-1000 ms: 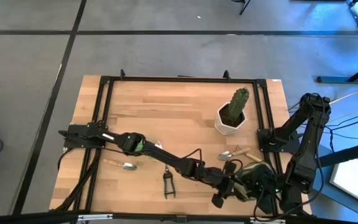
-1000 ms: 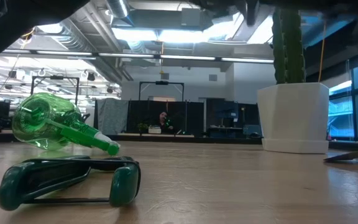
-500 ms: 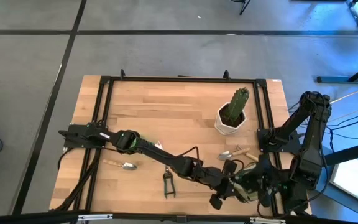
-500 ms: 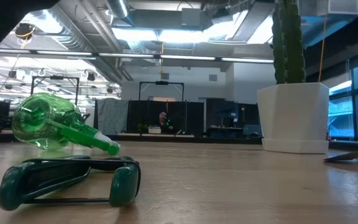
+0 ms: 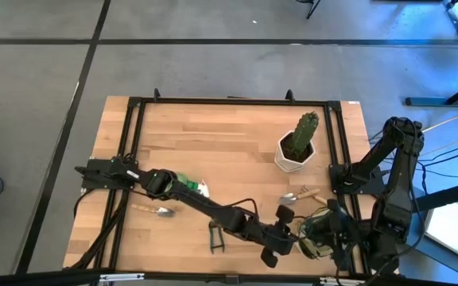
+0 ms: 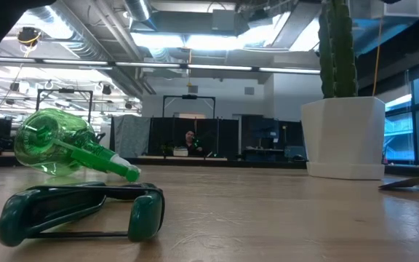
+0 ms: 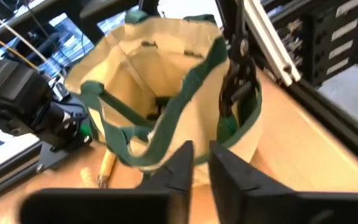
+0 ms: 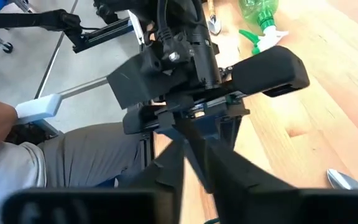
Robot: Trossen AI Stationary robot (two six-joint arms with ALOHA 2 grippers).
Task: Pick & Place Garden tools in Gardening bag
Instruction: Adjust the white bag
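**Both tools close in at the bag's rim**

You've got the left tool [image 5: 270, 256] drawn back a touch along the front edge since a second ago, uncovering the spray bottle [image 5: 188, 187]. Its fingers [image 7: 178, 167] now sit nearly together just beside the gardening bag [image 7: 166, 106], gripping nothing. Your right tool [image 8: 194, 163] looks pinched shut too, though the view is crowded. The shears [image 5: 215, 236] and both trowels [image 5: 156, 210] haven't budged on the surface [image 5: 213, 135].

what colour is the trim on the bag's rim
Dark green trim on the khaki gardening bag; clearest in the left wrist view.
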